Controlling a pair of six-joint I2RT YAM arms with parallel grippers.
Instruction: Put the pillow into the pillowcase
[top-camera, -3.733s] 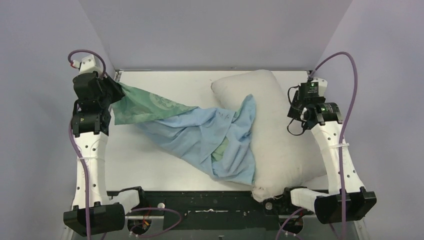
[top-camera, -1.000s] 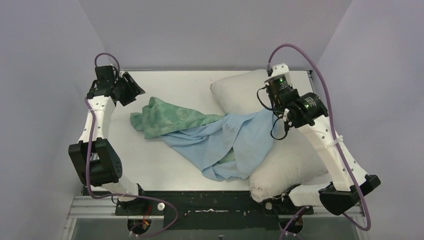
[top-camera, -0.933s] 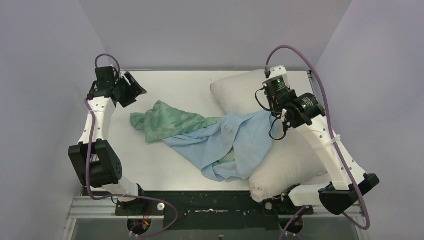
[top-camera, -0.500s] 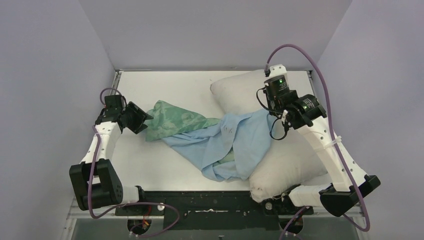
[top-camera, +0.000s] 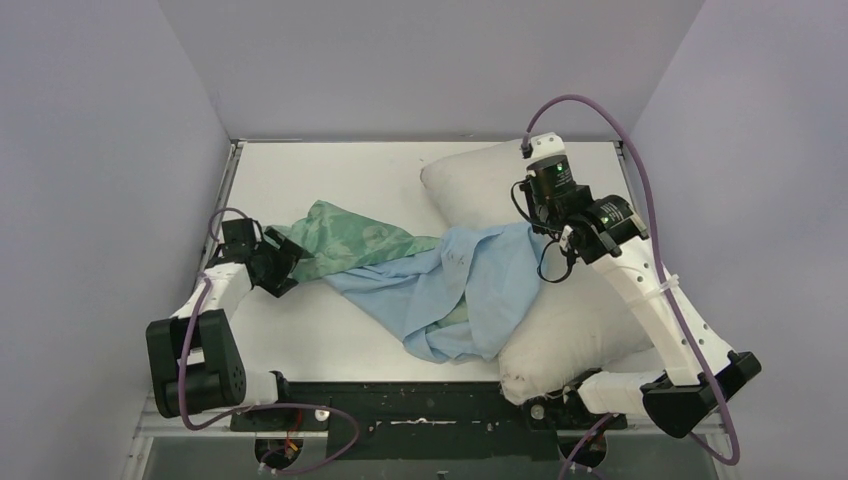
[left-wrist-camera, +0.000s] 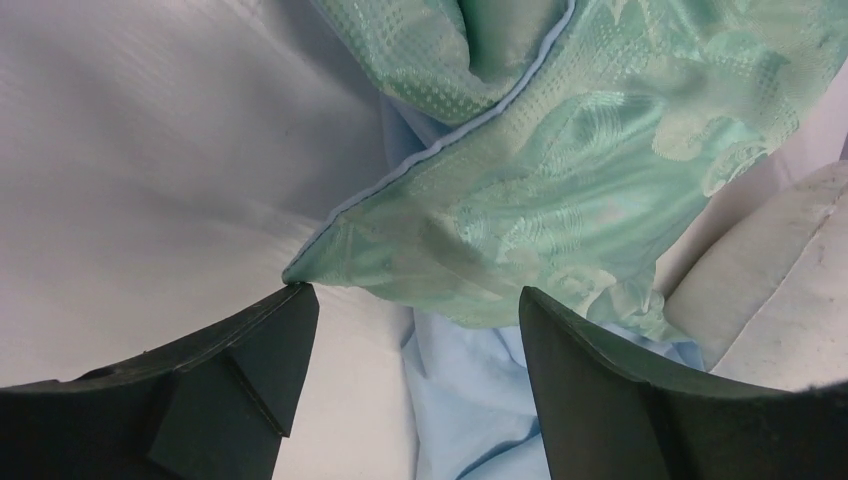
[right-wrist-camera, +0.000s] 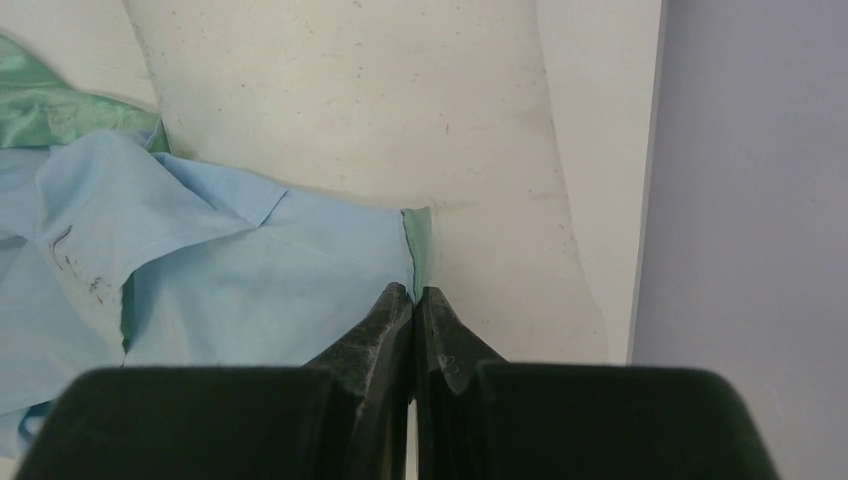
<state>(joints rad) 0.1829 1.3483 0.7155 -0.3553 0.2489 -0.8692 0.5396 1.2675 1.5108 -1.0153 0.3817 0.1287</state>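
Note:
The off-white pillow (top-camera: 575, 320) lies along the right side of the table. The pillowcase (top-camera: 440, 285) is spread across the middle, light blue over the pillow's left edge and teal damask toward the left. My right gripper (top-camera: 548, 238) hangs over the pillow, shut on the pillowcase's hem. In the right wrist view the fingertips (right-wrist-camera: 398, 300) pinch the teal-edged blue cloth (right-wrist-camera: 230, 280) against the pillow (right-wrist-camera: 350, 110). My left gripper (top-camera: 285, 262) is low at the teal end, open. In its wrist view the left gripper (left-wrist-camera: 415, 295) frames the teal corner (left-wrist-camera: 560, 190), which touches the left fingertip.
The white table (top-camera: 330, 170) is boxed in by lilac walls at the left, back and right. Its right edge (right-wrist-camera: 645, 150) runs close beside the pillow. Both arm bases sit on the black rail (top-camera: 420, 400) at the near edge.
My left arm has swung from the back left corner toward me and down to the teal end of the pillowcase, with its jaws wider. The right arm has moved left and a little up, and its jaws have shut.

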